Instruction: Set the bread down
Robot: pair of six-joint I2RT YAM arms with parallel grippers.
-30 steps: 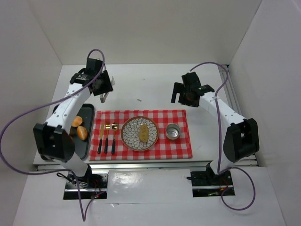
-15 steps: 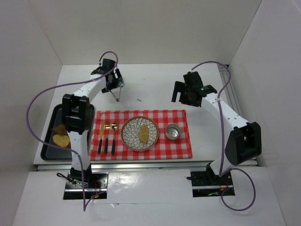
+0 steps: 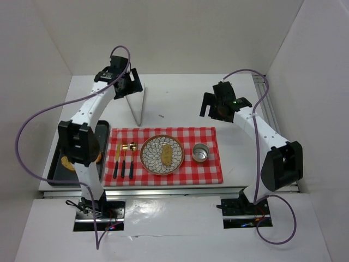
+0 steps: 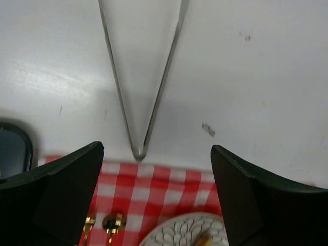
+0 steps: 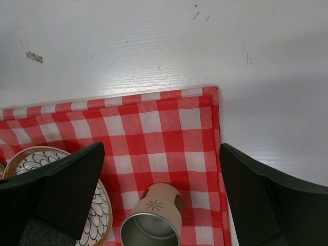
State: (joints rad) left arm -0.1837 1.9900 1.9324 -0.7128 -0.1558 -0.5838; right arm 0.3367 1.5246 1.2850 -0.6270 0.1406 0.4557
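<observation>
Resting on plate (image 3: 146,148): bread (image 3: 166,155) | tongs (image 3: 136,106), cup (image 3: 200,153) nearby | left pincer (image 4: 156,154), right pincer (image 5: 161,151) both apart

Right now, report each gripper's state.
Left gripper: jaws open, holding nothing.
Right gripper: jaws open, holding nothing.

Light falls bright and even from above, and the white walls throw it back, so the table (image 3: 180,101) carries only soft, pale shadows. A hard white glare runs along its near edge, just below the checked cloth (image 3: 210,172), and the glossy panel in front mirrors it. Seen from my wrists, my left fingers (image 4: 56,195) and right fingers (image 5: 56,189) are dark, soft-edged masses too near the lens to be sharp, while the cloth's checks stay crisp. A grey shadow spreads beside the thin metal V (image 4: 163,77); the cup (image 5: 154,220) has a dull sheen.
</observation>
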